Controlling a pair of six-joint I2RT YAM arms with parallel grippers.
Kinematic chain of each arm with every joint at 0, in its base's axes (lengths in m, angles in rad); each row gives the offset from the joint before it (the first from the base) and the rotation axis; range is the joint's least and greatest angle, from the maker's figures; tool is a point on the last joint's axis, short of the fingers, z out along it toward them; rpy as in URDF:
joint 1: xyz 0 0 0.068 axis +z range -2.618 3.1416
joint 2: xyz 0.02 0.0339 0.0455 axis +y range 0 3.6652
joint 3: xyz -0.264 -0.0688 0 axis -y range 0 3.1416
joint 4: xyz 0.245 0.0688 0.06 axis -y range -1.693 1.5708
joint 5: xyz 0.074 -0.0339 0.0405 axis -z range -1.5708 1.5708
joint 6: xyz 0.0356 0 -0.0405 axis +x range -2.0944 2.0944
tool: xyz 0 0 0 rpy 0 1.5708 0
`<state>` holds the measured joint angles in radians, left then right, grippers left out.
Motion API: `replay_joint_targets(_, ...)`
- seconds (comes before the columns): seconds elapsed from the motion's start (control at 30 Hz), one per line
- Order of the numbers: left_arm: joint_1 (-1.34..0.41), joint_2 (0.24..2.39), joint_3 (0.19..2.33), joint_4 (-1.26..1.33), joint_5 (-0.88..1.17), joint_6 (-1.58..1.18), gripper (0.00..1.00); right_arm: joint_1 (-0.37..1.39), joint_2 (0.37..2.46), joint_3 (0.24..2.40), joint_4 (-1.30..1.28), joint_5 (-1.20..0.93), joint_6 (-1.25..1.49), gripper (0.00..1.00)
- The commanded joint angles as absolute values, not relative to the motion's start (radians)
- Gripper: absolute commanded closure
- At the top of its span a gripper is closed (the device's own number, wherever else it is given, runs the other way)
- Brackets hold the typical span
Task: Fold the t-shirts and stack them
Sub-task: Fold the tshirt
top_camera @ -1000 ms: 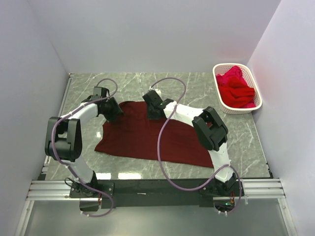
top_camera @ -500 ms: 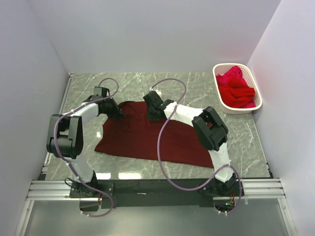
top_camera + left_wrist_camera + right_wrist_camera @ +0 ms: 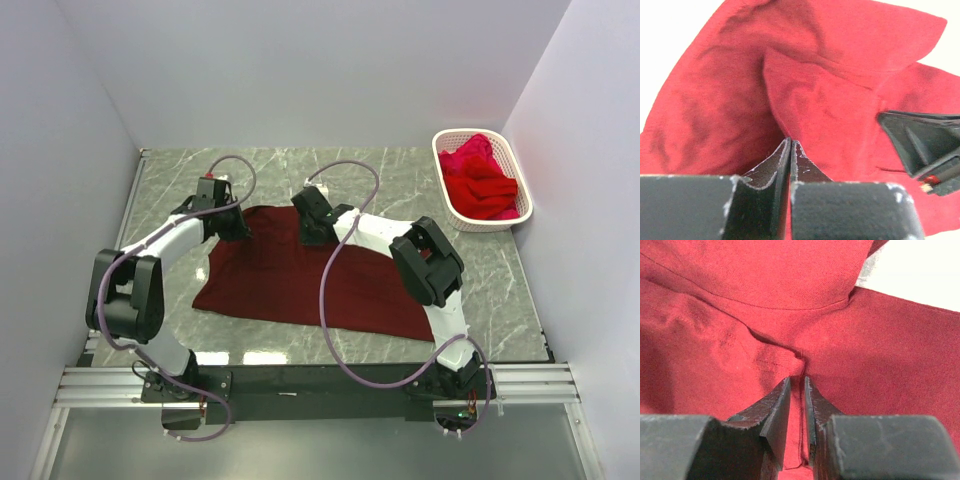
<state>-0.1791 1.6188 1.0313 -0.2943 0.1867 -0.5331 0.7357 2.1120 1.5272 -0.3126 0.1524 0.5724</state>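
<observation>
A dark maroon t-shirt (image 3: 300, 285) lies spread flat on the marble table. My left gripper (image 3: 238, 230) is at its far left corner. In the left wrist view its jaws (image 3: 790, 143) are shut on a raised ridge of the cloth (image 3: 805, 95). My right gripper (image 3: 313, 230) is at the shirt's far edge near the middle. Its jaws (image 3: 797, 380) are slightly open around a pinched fold by the collar seam (image 3: 765, 305). The right gripper's body (image 3: 925, 150) shows at the right of the left wrist view. More bright red t-shirts (image 3: 480, 180) are heaped in the basket.
A white slotted basket (image 3: 446, 205) stands at the far right corner of the table (image 3: 400, 175), close to the right wall. Grey walls close in the left, back and right sides. Purple cables arch over both arms above the shirt.
My left gripper has closed on the shirt's far left corner, and its wrist has shifted slightly towards the back. The right arm and the shirt have stayed put.
</observation>
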Motion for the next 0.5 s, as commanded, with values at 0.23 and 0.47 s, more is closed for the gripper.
replay_joint_targets(0.23, -0.293, 1.615, 1.108, -0.446, -0.189, -0.387, 0.91, 0.729, 2.040, 1.499, -0.270, 0.167, 0.583, 0.75)
replay_joint_targets(0.47, -0.357, 1.666, 1.144, -0.486, -0.294, -0.361, 0.90, 0.729, 2.020, 1.500, -0.262, 0.175, 0.578, 0.75)
